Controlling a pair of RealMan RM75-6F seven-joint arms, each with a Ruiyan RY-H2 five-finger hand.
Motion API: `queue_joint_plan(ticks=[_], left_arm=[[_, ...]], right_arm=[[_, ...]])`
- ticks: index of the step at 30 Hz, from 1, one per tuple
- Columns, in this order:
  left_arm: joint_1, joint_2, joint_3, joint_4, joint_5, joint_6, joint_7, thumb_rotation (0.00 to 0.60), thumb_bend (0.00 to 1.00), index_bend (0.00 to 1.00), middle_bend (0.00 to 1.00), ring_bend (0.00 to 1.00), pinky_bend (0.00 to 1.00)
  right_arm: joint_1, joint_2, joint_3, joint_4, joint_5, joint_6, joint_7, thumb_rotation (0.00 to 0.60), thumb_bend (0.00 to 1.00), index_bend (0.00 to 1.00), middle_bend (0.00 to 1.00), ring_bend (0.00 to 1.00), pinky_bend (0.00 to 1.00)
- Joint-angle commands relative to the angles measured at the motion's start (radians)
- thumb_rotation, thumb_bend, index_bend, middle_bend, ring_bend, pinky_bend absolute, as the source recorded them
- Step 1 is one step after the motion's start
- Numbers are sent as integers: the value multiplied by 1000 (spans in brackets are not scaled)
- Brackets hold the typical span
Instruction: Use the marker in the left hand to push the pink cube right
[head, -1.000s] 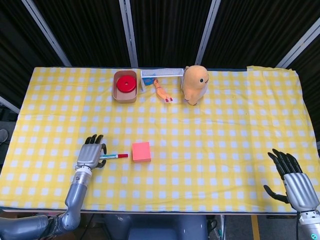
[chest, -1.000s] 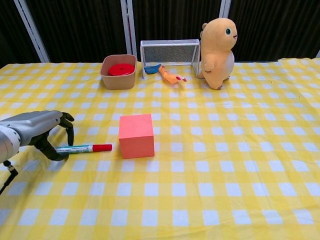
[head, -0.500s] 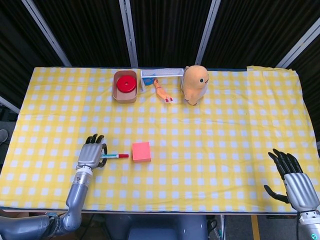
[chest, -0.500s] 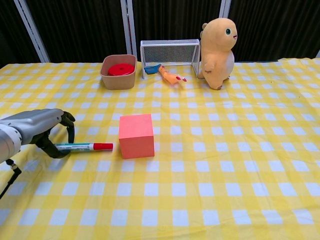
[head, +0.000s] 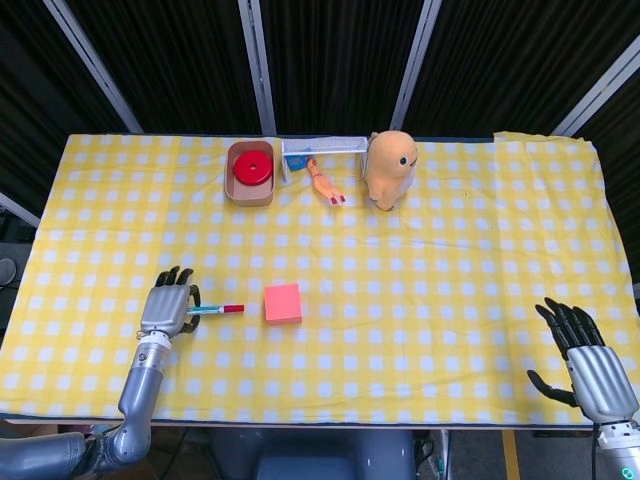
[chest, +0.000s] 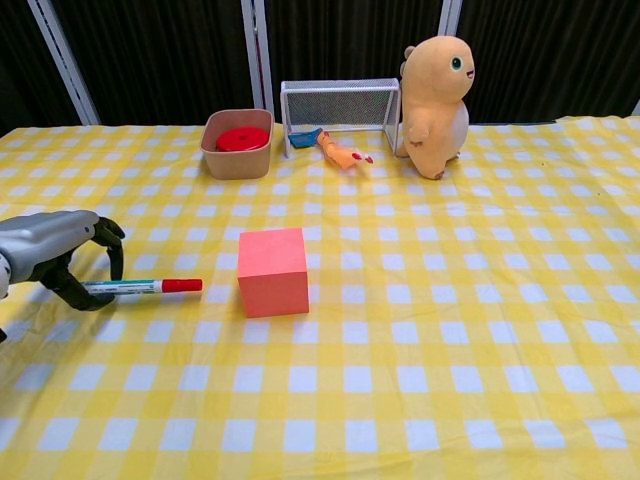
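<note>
Left hand (chest: 52, 255) low over the table (chest: 420, 380) near its left edge, fingers curled round the back end of the marker (chest: 140, 287); grip looks like a pinch, marker lying roughly level with its red cap aimed right, toward the pink cube (chest: 273, 271). That heading suits a sideways shove. A clear gap shows between cap and cube: near, not touching, so the push reads as not yet begun. Cube sits flat on the yellow check cloth, left of centre, with open cloth to its right to slide over. Along the far edge, well apart from the work: a tan box (head: 250, 172) holding a red disc (head: 251, 168), a small wire goal (chest: 339, 112) with a blue scrap and an orange toy (chest: 342, 153) at its mouth, then a plush figure (chest: 436, 92) upright beside it. Right hand (head: 588, 356) at the near right corner, fingers spread, holding nothing, seen in the head view only. Chest view cuts the left hand at the frame edge, so the wrist is lost; whether the marker's underside touches the cloth I cannot tell.
</note>
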Motion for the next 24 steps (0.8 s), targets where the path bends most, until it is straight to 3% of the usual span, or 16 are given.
queue_joint_plan(ticks=[1, 11, 24], left_arm=[[-7, -12, -4, 0, -1, 1, 0, 600, 470, 575, 97, 0, 82], [-57, -98, -38, 33, -18, 9, 31, 600, 469, 580, 106, 0, 82], [-163, -222, -130, 96, -114, 2, 105, 600, 469, 584, 111, 0, 82]], right_arm=[[0, 1, 0, -1, 1, -2, 0, 600, 321, 0, 0, 0, 0], [-1, 4, 0, -2, 4, -1, 6, 600, 321, 0, 0, 0, 0], [1, 9, -1, -6, 6, -7, 18, 600, 321, 0, 0, 0, 0]])
